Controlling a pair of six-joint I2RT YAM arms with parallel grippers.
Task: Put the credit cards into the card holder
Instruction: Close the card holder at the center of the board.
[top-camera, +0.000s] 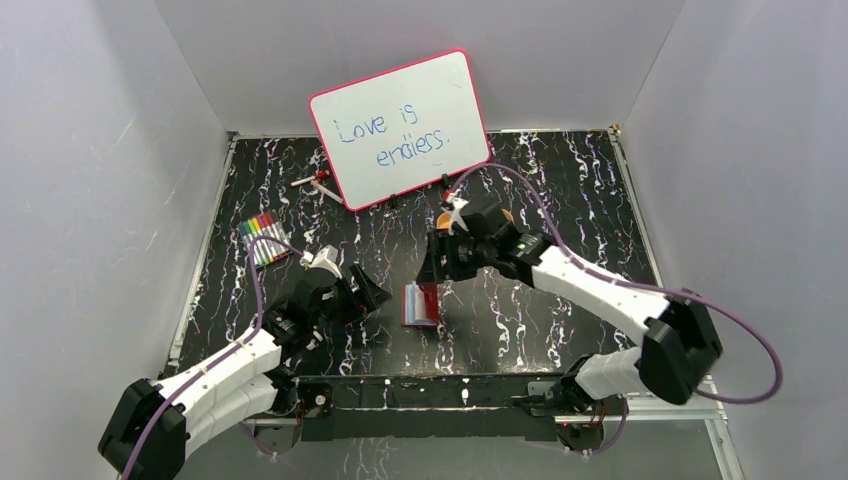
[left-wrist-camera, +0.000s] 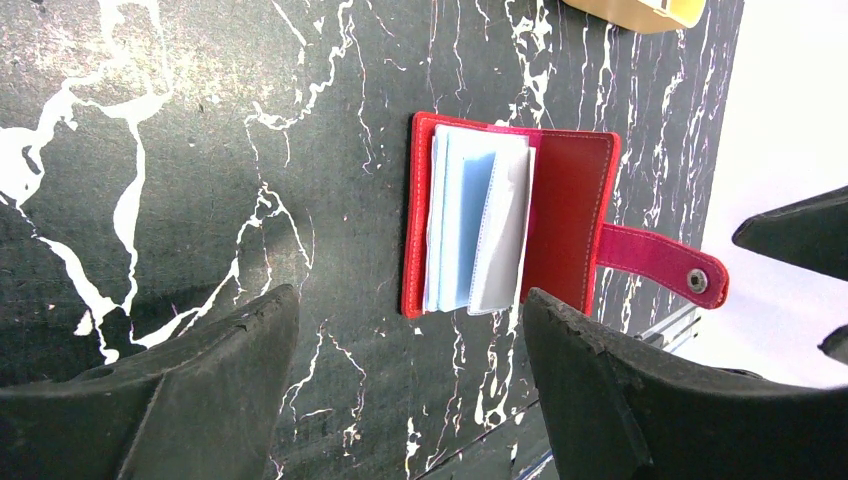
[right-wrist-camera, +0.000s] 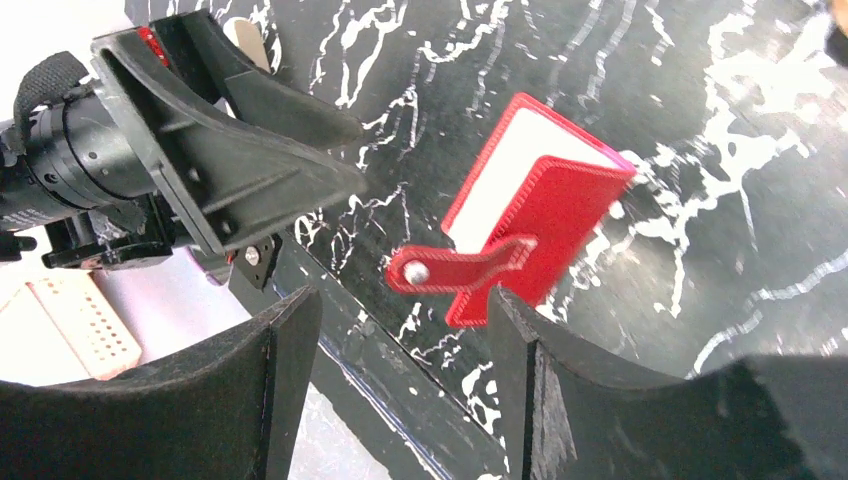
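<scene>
The card holder (top-camera: 420, 304) is a red folding wallet lying open on the black marbled table, between the two grippers. In the left wrist view the card holder (left-wrist-camera: 565, 215) shows pale blue pockets (left-wrist-camera: 465, 225), a greyish leaf beside them, and a pink snap tab (left-wrist-camera: 660, 262) stretched out sideways. My left gripper (left-wrist-camera: 410, 330) is open, just short of its edge, with nothing between the fingers. My right gripper (right-wrist-camera: 405, 320) hangs open over the snap tab (right-wrist-camera: 455, 270), holding nothing. I see no loose credit cards; whether the greyish leaf is one I cannot tell.
A pink-framed whiteboard (top-camera: 400, 128) leans at the back. Coloured markers (top-camera: 262, 240) lie at the left, and a red-and-white pen (top-camera: 318, 182) by the board. A yellow-orange tray (left-wrist-camera: 640, 10) sits beyond the wallet. The table's front edge (right-wrist-camera: 400, 385) runs well clear of the right gripper.
</scene>
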